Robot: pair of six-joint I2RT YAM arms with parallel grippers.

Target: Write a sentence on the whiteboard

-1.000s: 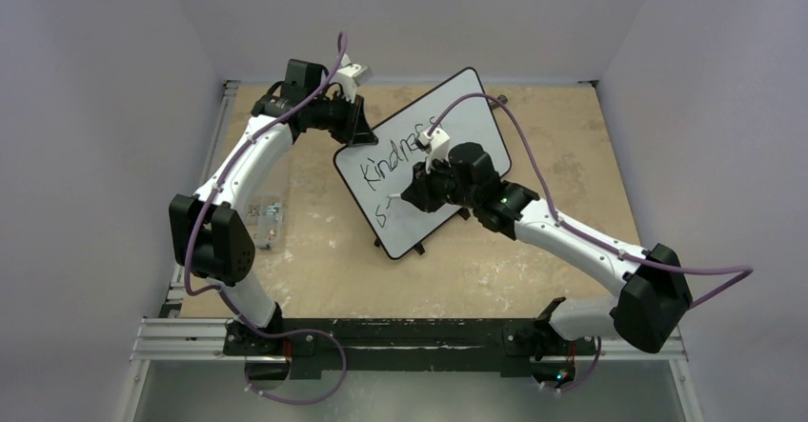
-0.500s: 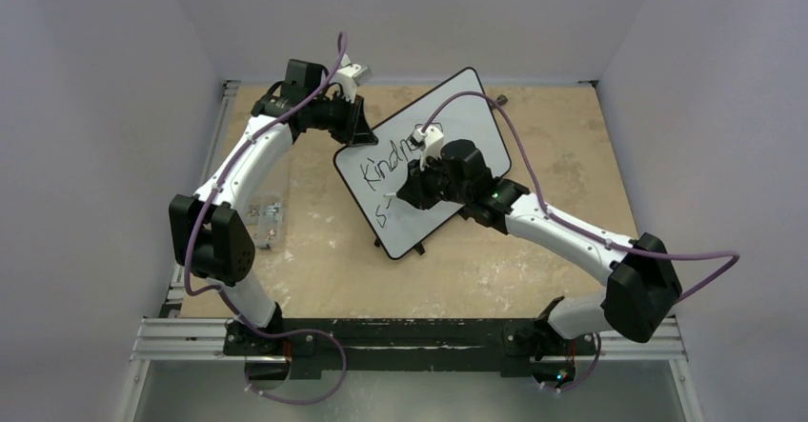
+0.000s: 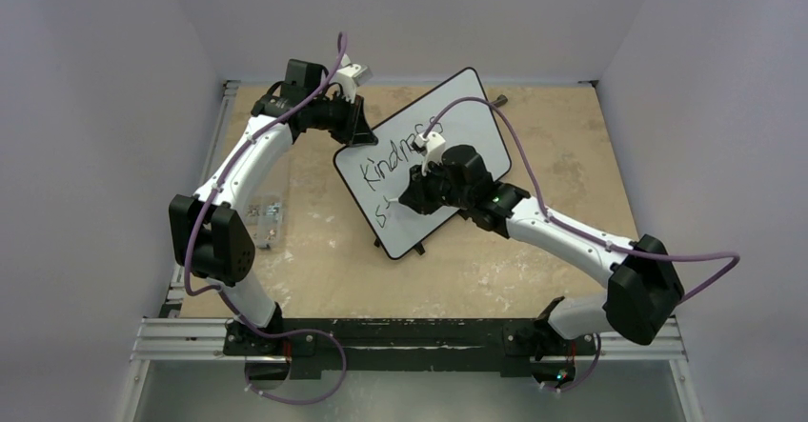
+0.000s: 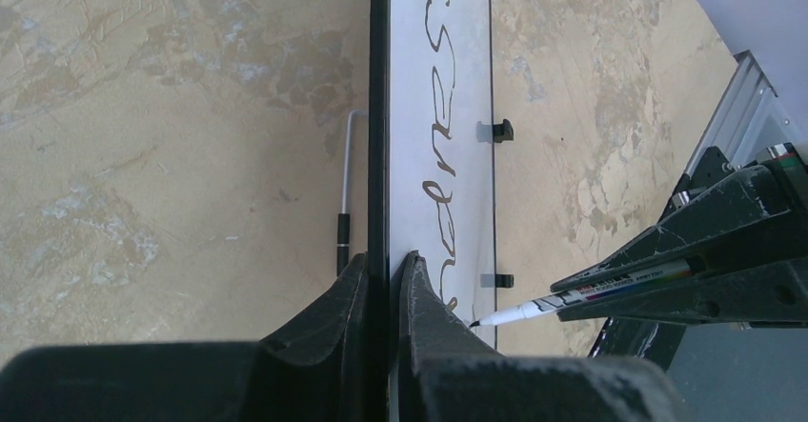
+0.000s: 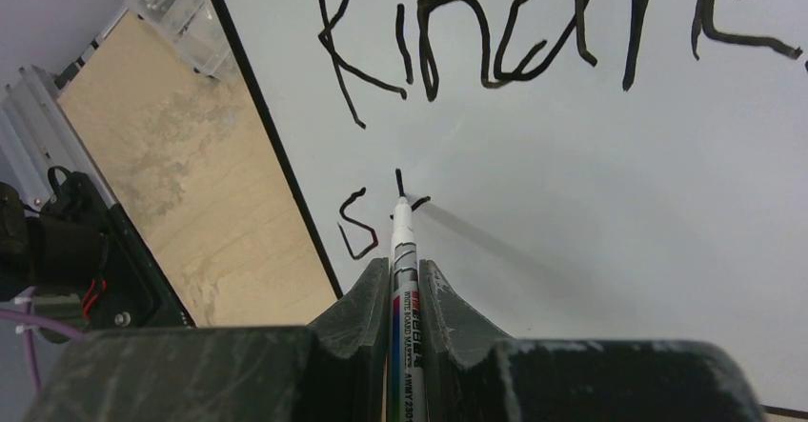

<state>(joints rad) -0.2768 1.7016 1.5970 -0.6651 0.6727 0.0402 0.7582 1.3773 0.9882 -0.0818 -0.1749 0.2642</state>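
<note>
The whiteboard (image 3: 474, 108) stands tilted on the table, and my left gripper (image 3: 366, 136) is shut on its upper left rim. In the left wrist view the fingers (image 4: 386, 262) clamp the black rim edge-on beside the white face (image 4: 419, 108). The sentence (image 3: 395, 153) reads "Kindness" (image 5: 457, 41) on the top line, with an "S" (image 5: 357, 227) and a small cross stroke below. My right gripper (image 5: 400, 274) is shut on a white marker (image 5: 402, 246), whose tip touches the board just right of the "S". From the left wrist view, the marker (image 4: 572, 298) meets the board's near end.
A clear plastic box of small parts (image 3: 265, 214) lies left of the board. The board's black feet (image 4: 502, 130) and a metal stand rod (image 4: 347, 184) rest on the tan table. Grey walls enclose the table; a metal rail (image 3: 400, 338) runs along the near edge.
My right gripper shifted slightly up and back down with the marker beside the "S", and its elbow swung a little left. The left arm and the board have not moved.
</note>
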